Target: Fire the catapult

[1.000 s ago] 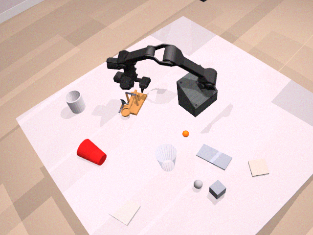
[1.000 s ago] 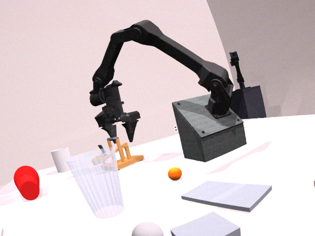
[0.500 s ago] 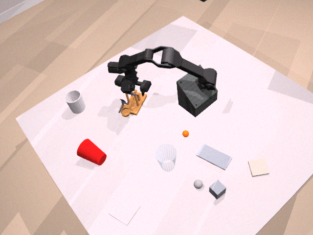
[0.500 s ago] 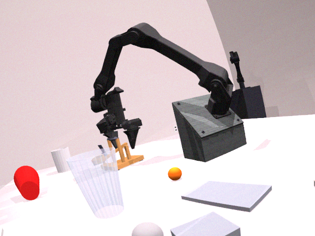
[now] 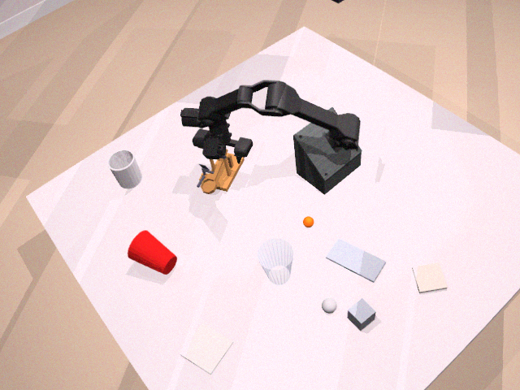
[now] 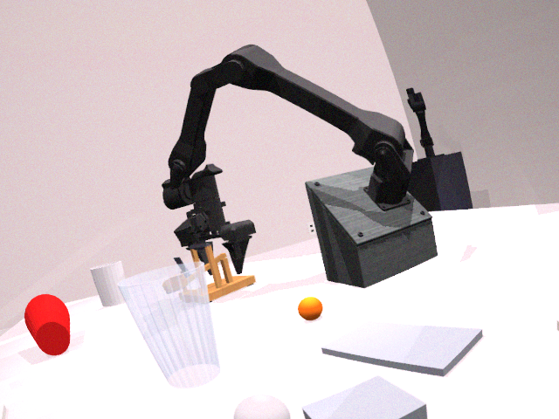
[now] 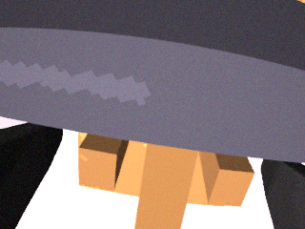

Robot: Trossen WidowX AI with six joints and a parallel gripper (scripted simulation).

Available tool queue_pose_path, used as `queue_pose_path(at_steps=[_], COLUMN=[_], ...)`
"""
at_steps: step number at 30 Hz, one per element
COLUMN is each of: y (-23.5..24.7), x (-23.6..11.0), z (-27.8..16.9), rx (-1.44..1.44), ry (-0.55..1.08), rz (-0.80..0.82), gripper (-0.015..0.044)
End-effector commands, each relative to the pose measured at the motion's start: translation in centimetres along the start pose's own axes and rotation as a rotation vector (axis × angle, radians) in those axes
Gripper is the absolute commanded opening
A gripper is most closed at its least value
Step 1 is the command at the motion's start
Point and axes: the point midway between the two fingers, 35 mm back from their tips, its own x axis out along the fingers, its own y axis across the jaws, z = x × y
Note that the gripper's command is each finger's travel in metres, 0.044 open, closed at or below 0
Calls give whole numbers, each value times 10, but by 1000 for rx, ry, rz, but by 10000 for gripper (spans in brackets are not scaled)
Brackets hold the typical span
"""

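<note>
The orange ball (image 5: 308,221) (image 6: 310,308) lies on the table in front of the robot's base. The orange catapult (image 5: 235,171) (image 6: 234,284) (image 7: 165,191) stands under the arm, its round cup (image 5: 208,185) toward the front in the top view; I see no ball in it. The white mug (image 5: 127,174) (image 6: 108,285) stands upright to the catapult's left. My gripper (image 5: 227,159) (image 6: 224,271) (image 7: 165,145) is open and low over the catapult's frame, one finger on each side. The catapult's grey crossbar (image 7: 191,105) fills much of the wrist view. Finger contact cannot be told.
A clear ribbed cup (image 5: 275,260) (image 6: 175,329) stands in front, a red cup (image 5: 151,252) (image 6: 47,319) lies on its side. Also a grey-white ball (image 5: 329,305) (image 6: 261,408), a grey block (image 5: 361,314) (image 6: 365,401), a flat grey slab (image 5: 356,260) (image 6: 402,345) and two cream tiles (image 5: 207,348) (image 5: 429,278).
</note>
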Motion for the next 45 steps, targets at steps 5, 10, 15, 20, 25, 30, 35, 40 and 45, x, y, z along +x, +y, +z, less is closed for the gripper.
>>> queue_pose_path(at_steps=[5,10,15,20,25,30,35,40,45], y=[0,0,0,0,0,0,-1,-3,-7], x=[-1,-1,-1,-48,-51,-50,-50,-49,-49], z=[0,0,0,-1,-1,0,0,1,2], rx=[0,0,0,2,-3,-153,-327,-501,-676], ry=[-1,-1,-1,1,1,1,0,0,-1], rz=[-2,-2,-2,0,0,0,1,1,0], gripper=[256,145,111,0,0,0,0,0,0])
